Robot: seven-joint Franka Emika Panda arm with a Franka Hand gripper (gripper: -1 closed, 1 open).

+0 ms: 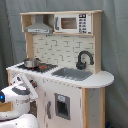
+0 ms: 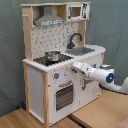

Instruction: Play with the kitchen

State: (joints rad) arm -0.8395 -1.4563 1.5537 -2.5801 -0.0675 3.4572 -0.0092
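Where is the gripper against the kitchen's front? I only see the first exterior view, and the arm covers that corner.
Observer: In the second exterior view, the gripper is at the front panel of the kitchen, just under the counter edge.
Operator: What's below it?
Observer: The oven door, which looks shut, flush with the front.
Operator: Anything beside the gripper?
Observer: A knob, toward the second exterior view's left.

A small silver pot (image 2: 51, 55) with a handle sits above the gripper (image 2: 75, 67) jaws, a little toward the second exterior view's left. A grey curtain (image 2: 10, 50) hangs well behind the jaws. A light wooden floor (image 2: 100, 112) lies below them.
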